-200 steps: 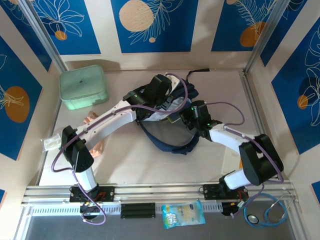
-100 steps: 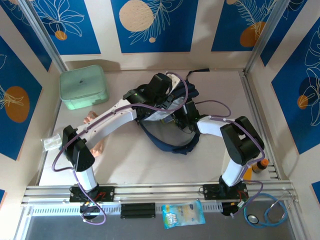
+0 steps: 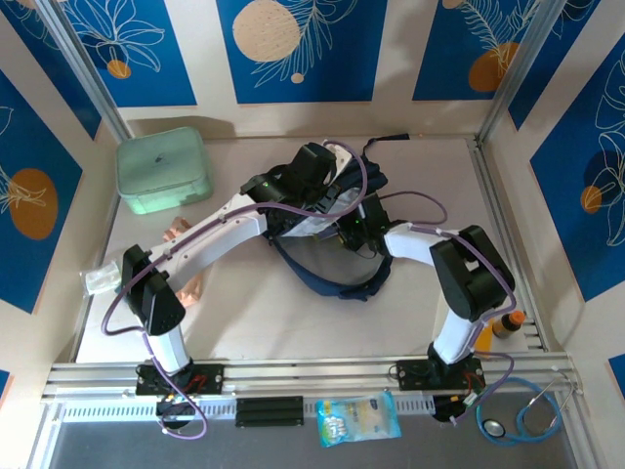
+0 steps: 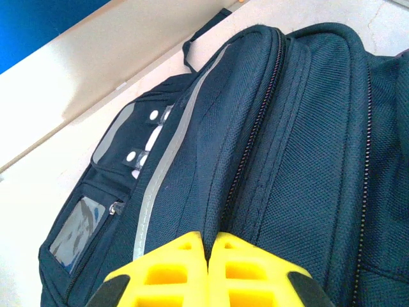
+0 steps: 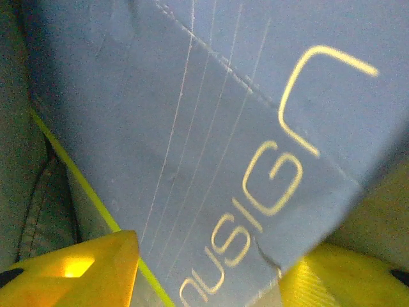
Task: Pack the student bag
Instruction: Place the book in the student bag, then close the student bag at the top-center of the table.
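The student bag (image 3: 327, 285), dark navy with a pale stripe, lies mid-table with its mouth held up. My left gripper (image 3: 330, 203) is shut on a fold of navy fabric beside the zipper of the student bag (image 4: 307, 141); in the left wrist view the left gripper (image 4: 209, 240) has its yellow fingers pressed together on that fold. My right gripper (image 3: 352, 231) reaches into the bag's mouth. In the right wrist view the right gripper (image 5: 214, 259) stands open, its fingers spread either side of a blue book (image 5: 211, 128) with pale lettering, inside the dim bag.
A mint green lidded box (image 3: 161, 171) stands at the back left. Coppery wrappers (image 3: 177, 231) and a clear plastic item (image 3: 100, 280) lie at the left. A small orange bottle (image 3: 505, 324) sits at the right, with a snack packet (image 3: 357, 418) and a stethoscope (image 3: 527, 415) on the front rail.
My right arm has folded in and its gripper has gone deeper into the bag's mouth, with its jaws spreading apart. The left gripper keeps its hold on the bag and has not moved.
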Motion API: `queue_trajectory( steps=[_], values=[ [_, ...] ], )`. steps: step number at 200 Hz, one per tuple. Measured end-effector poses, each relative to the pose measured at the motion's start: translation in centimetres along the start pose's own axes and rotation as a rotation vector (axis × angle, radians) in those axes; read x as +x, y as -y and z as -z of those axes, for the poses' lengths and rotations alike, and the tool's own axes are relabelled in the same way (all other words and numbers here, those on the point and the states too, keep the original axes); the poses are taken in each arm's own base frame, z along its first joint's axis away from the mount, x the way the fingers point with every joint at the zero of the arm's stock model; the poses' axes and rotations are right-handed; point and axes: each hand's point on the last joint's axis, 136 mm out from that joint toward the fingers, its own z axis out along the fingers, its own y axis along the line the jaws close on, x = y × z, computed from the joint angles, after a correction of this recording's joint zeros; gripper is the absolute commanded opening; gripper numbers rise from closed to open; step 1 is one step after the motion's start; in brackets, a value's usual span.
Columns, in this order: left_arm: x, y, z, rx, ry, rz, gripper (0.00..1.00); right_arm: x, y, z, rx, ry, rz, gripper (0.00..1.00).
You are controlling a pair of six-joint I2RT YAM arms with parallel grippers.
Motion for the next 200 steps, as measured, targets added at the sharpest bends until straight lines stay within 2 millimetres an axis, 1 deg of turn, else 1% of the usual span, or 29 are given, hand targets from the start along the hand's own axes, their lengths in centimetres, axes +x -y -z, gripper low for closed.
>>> queue_trajectory(
  steps=[11,38,57,72,84,100,113,124,141,154,164,173,192,196,200],
  values=[
    [0.0,-0.1,0.0,-0.003,0.0,0.0,0.0,0.1,0.1,1.1,-0.003,0.006,0.011,0.66],
    [0.4,-0.7,-0.3,-0.018,-0.01,0.005,0.0,0.2,-0.1,4.7,-0.028,0.036,0.038,0.65],
    [1.5,-1.2,-1.0,-0.024,-0.031,0.021,0.0,0.2,-0.6,7.2,-0.045,0.064,0.062,0.65],
    [2.5,-1.9,-1.8,-0.029,-0.049,0.039,0.0,0.4,-0.4,8.9,-0.035,0.088,0.089,0.65],
    [3.8,-2.8,-2.5,-0.038,-0.069,0.057,0.0,0.6,-0.1,10.2,-0.011,0.109,0.114,0.65],
    [6.1,-4.2,-3.2,-0.06,-0.109,0.082,0.0,0.7,0.7,11.9,0.03,0.138,0.145,0.67],
    [8.2,-5.4,-3.6,-0.078,-0.143,0.102,0.0,0.5,1.7,13.0,0.074,0.165,0.168,0.68],
    [10.1,-6.1,-3.9,-0.08,-0.176,0.119,0.0,-0.2,3.0,13.9,0.128,0.197,0.179,0.7],
    [12.6,-6.1,-3.8,-0.052,-0.217,0.141,0.21,-1.7,5.2,14.9,0.22,0.237,0.178,0.72],
    [14.0,-5.5,-3.4,-0.016,-0.24,0.175,0.43,-3.5,7.0,15.6,0.29,0.268,0.155,0.77],
    [14.6,-4.8,-3.1,0.024,-0.245,0.199,0.47,-5.1,8.4,16.3,0.336,0.292,0.12,0.82],
    [14.6,-4.3,-2.7,0.053,-0.239,0.223,0.51,-6.5,9.7,17.0,0.372,0.31,0.088,0.85],
    [13.7,-3.5,-2.0,0.108,-0.201,0.265,0.64,-8.8,12.5,18.3,0.446,0.341,0.005,0.88],
    [13.4,-3.4,-1.9,0.115,-0.192,0.264,0.67,-9.2,13.0,18.6,0.459,0.347,-0.012,0.91],
    [13.1,-3.3,-1.8,0.122,-0.182,0.279,0.7,-9.4,13.5,18.9,0.47,0.351,-0.025,0.92]
  ],
)
